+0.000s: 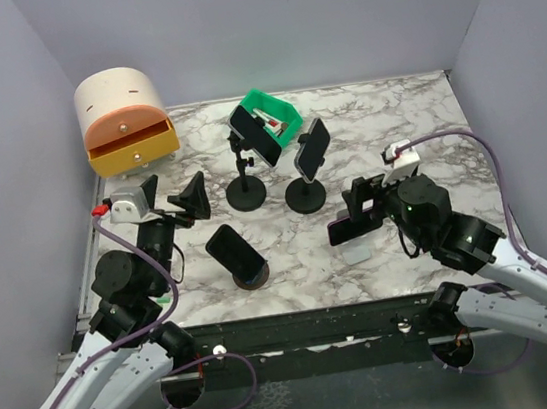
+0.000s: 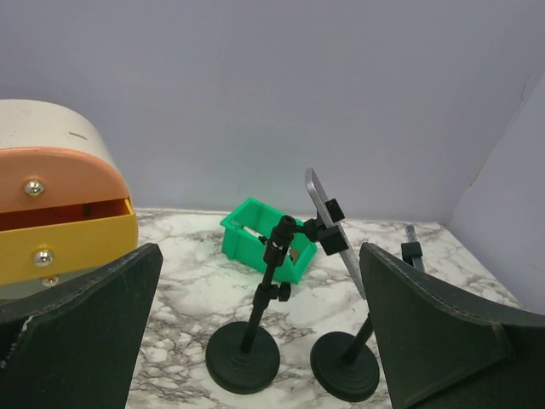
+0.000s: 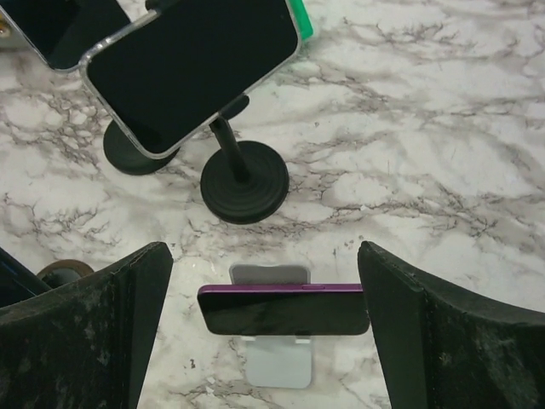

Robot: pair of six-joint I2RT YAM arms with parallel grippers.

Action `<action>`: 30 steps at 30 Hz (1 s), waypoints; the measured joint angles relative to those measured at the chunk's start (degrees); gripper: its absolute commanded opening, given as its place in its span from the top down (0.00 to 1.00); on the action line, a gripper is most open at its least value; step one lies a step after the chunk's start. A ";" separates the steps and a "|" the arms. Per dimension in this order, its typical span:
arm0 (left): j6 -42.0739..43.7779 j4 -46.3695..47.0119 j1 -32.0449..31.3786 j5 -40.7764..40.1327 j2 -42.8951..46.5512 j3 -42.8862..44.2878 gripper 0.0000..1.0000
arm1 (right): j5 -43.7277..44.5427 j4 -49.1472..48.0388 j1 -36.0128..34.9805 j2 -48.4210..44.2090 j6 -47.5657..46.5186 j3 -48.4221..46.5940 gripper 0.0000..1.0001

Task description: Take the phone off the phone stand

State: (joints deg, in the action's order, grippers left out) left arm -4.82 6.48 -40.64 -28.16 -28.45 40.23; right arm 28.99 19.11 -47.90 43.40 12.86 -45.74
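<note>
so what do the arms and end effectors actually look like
The left arm and right arm have white shells, black joints and purple cables. The left end effector and right end effector each have two black wedge-shaped fingers, dusty and scuffed, with a white camera block on each wrist.

Marble table [image 1: 426, 134], green bin [image 1: 277, 113], drawer box [image 1: 124, 118], two black stands [image 1: 246, 196], pale stand [image 3: 279, 366]

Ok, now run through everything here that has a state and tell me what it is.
left pincer: open, empty.
right pincer: open, short of the purple phone.
purple phone: on its grey stand, ungripped.
left black-stand phone: clamped, tilted, screen dark.
right black-stand phone: clamped, tilted, screen dark.
near phone: leaning on a low round stand.
drawer box: seems slightly ajar.
green bin: holds small items.
</note>
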 measured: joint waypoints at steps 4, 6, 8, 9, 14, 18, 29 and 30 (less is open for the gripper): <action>0.07 0.92 0.02 0.09 0.20 -0.63 0.01 | -1.51 0.20 1.01 1.92 4.17 1.05 0.05; 0.15 0.94 0.02 0.15 0.20 -0.72 0.01 | -4.04 -0.61 2.25 2.86 6.49 2.25 0.05; 0.20 1.07 0.02 0.37 0.20 -0.76 0.01 | -6.86 -1.68 3.54 3.23 8.28 3.87 0.05; 0.20 1.16 0.02 0.50 0.22 -0.81 0.01 | -8.46 -2.40 4.00 3.28 9.16 4.72 0.05; 0.28 1.31 0.02 1.86 0.13 -1.38 0.01 | -15.50 -7.37 4.52 3.43 11.37 6.69 0.05; 0.33 1.29 0.02 3.02 -0.31 -1.38 0.01 | -14.21 -9.46 4.48 2.49 12.17 7.08 0.05; 0.28 1.57 0.02 4.44 -1.55 -1.38 0.01 | -8.68 -5.42 4.52 4.07 12.79 7.43 0.03; 0.24 1.60 0.02 4.57 -1.75 -1.38 0.01 | -7.89 -4.79 4.52 3.98 13.60 7.54 0.02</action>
State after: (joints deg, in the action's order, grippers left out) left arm -4.58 8.08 -40.62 -23.59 -30.20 38.85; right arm 21.10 14.33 -43.38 47.37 26.46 -38.20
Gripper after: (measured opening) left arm 0.990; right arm 0.964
